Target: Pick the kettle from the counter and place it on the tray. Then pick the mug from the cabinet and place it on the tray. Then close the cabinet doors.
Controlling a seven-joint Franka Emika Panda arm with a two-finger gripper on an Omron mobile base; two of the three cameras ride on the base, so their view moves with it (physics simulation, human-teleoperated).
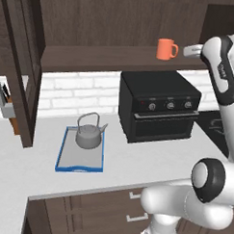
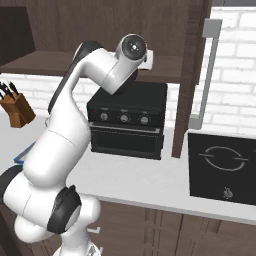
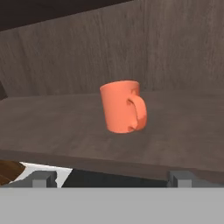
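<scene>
Light grey counter below, dark wood cabinet above, doors swung open: one cabinet door at left, another at right with its silver bar handle. Black oven on the counter under the shelf. Blue-rimmed tray left of the oven, grey kettle standing upright in it. Knife block further along. Orange mug upright on the shelf, handle turned toward the camera. Gripper spread open, empty, short of the mug and level with the shelf edge.
</scene>
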